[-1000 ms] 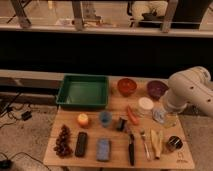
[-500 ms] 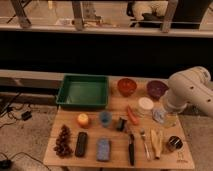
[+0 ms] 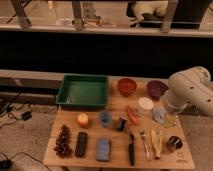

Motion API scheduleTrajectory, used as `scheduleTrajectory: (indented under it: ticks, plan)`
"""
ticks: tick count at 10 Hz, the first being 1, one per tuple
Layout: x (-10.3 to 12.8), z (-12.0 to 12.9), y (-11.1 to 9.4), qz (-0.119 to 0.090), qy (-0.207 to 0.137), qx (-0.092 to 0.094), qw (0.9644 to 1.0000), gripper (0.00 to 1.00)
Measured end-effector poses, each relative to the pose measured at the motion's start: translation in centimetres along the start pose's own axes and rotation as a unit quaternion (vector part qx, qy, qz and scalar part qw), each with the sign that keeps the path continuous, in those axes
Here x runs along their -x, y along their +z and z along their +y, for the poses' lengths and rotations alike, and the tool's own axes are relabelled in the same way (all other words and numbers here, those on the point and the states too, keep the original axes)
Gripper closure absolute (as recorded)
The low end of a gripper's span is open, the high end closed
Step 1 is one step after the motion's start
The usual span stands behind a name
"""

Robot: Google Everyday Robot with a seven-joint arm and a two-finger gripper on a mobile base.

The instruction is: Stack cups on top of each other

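Observation:
The light blue plastic cup (image 3: 105, 118) stands upright near the middle of the wooden table (image 3: 170, 159). The dark shiny metallic cup (image 3: 174, 143) stands near the table's front right corner. The two cups are well apart. My gripper (image 3: 161, 116) hangs from the white arm (image 3: 189, 92) over the right side of the table. It is above and a little left of the metallic cup, and to the right of the blue cup. It touches neither cup.
A green tray (image 3: 67, 98) sits at the back left, with a red bowl (image 3: 127, 86) and a purple bowl (image 3: 156, 89) at the back. A white lid (image 3: 145, 104), carrot (image 3: 132, 116), small black object (image 3: 120, 123), orange (image 3: 82, 120), grapes (image 3: 63, 140), remote (image 3: 81, 144), sponge (image 3: 103, 149), knife (image 3: 131, 147) and banana (image 3: 156, 142) lie around.

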Motion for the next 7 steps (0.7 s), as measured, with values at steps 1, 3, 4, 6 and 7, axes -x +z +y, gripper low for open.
scheduleTrajectory:
  ticks: [1, 3, 4, 6, 7]
  plan:
    - [0.00, 0.00, 0.00, 0.000, 0.000, 0.000, 1.0000, 0.20]
    - [0.00, 0.00, 0.00, 0.000, 0.000, 0.000, 1.0000, 0.20]
    - [-0.01, 0.00, 0.00, 0.000, 0.000, 0.000, 1.0000, 0.20]
    - [-0.33, 0.21, -0.21, 0.000, 0.004, -0.001, 1.0000, 0.20]
    - [-0.58, 0.34, -0.41, -0.005, 0.010, -0.003, 0.9999, 0.20]
